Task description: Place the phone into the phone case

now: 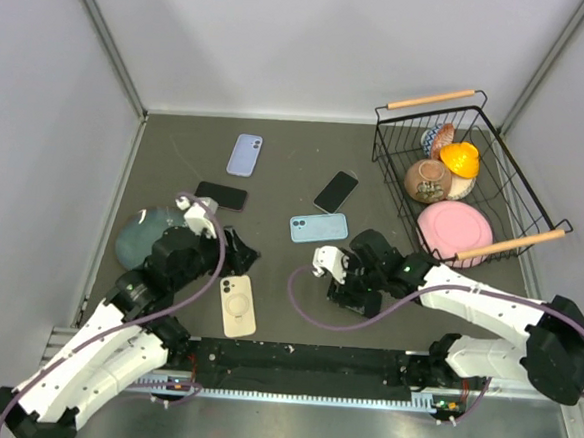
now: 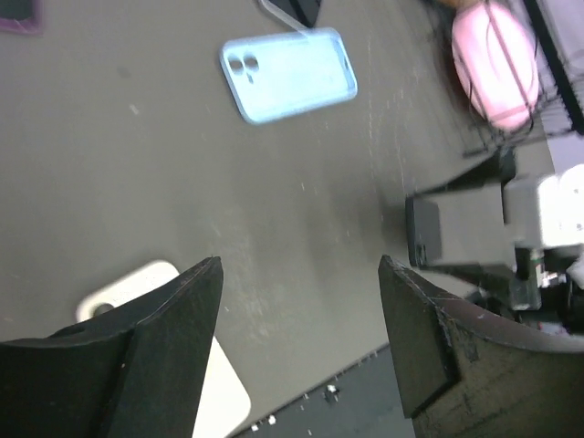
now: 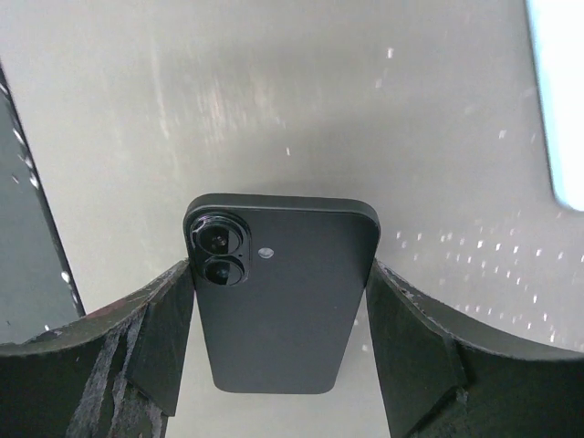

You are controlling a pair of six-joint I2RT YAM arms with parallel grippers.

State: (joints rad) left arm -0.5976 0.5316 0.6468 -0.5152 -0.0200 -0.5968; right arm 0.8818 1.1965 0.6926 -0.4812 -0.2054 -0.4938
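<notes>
I have the phone in my right gripper. It is a black one, camera side toward my wrist, and both fingers press against its long edges, so I call it grasped. It sits close to the near edge of the table, about midway along. I cannot tell whether it has cleared the surface. My left gripper is spread, with only bare table between its tips and nothing held.

The cream case lies just beside that left gripper, by the near edge toward the left. The blue case lies nearer the middle of the table, just beyond my right gripper. A lavender case sits toward the far edge, well apart.

As I judge it, the pick-up is done and the step in hand is bringing the phone to my left gripper to hand it over. The cream case seems likeliest to be used, though I cannot be sure. Nor can I tell whether it lies open side up.

The next move calls for my left gripper to take the phone from my right, and then to bring it over the case with long edges parallel and camera above the cut-out. My right gripper should pin the case against sliding. One end should go in first, because my fingers on the long edges will foul the case walls.
</notes>
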